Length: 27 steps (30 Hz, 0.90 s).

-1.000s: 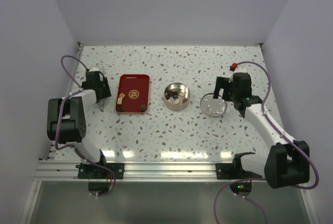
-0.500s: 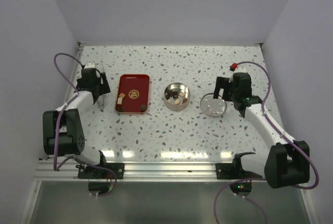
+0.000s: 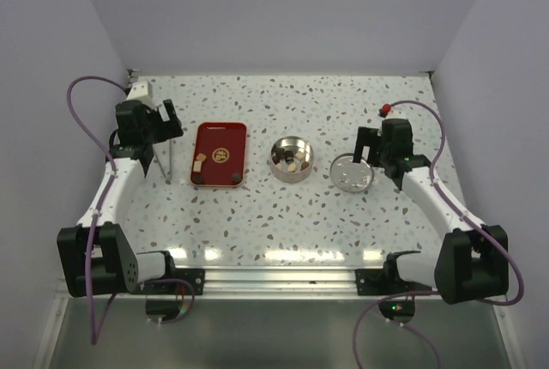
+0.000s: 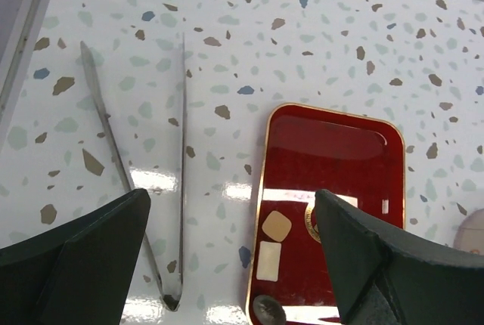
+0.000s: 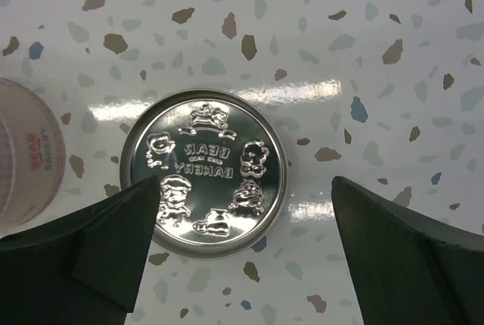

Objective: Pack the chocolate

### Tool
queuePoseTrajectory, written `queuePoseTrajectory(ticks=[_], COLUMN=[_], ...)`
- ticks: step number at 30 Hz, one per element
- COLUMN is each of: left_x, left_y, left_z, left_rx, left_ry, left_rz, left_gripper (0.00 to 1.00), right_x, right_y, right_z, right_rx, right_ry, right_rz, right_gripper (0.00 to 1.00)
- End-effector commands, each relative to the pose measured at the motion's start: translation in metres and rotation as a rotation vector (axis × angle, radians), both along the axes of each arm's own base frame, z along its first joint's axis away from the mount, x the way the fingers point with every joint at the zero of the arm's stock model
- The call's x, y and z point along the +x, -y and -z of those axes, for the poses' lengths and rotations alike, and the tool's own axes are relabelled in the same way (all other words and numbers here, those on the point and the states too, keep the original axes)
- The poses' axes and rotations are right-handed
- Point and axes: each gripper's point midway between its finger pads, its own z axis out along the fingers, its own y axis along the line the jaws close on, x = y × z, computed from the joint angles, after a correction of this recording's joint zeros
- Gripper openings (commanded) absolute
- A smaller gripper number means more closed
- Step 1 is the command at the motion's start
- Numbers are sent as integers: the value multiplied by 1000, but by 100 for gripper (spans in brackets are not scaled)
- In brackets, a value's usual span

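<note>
The left gripper (image 4: 231, 202) hangs with its jaws spread wide and nothing between them, above a pair of thin silver metal tongs (image 4: 172, 300) lying flat just left of the red rectangular tray (image 4: 333, 151). The right gripper (image 5: 246, 183) hovers over the round silver embossed lid (image 5: 204, 175), equally spread and empty. The small brown and cream chocolate pieces (image 3: 292, 163) are split: several sit inside the round silver metal tin (image 3: 292, 178), and a few rest at the near end of the tray. The likeliest slip, I judge, is the lid going on while those pieces are unpacked, since the right arm is poised over it. The tongs lie flat on a slick top, so a pinch may skate them sideways into the tray and jolt its load. A round piece squeezed between thin blades could also pop free and roll. The speckled white terrazzo-look table (image 3: 257, 223) is glossy enough to mirror the lights. Plain pale walls (image 3: 283, 9) close it in on three sides, and an aluminium rail (image 3: 274, 279) carrying the arm bases runs along the near edge
</note>
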Motion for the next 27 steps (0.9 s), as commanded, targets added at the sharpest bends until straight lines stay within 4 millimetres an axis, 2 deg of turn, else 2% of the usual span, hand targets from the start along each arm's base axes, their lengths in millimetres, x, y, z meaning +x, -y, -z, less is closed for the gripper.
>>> queuePoseTrajectory(ticks=[1,5,8,18,27], left_x=[4,3,4,0,0], left_y=[19,31,41,52,59], left_z=[-22,-25,-30,-29,-24], left_rx=[-43,-74,-105,-139,-170], left_ry=[49,88,98,108,97], left_rz=[112,167,216,266,295], left_gripper=[96,96,96,97,97], right_x=[3,3,4,-4,2], right_y=[16,23,25,27,30], right_z=[4,22,31,66,81], right_rx=[-66,-99,-113,-119,-127], right_ry=[-61,-135,-165,-270,-294], right_rz=[88,128,142,163,189], right_gripper=[99,97,91,51,35])
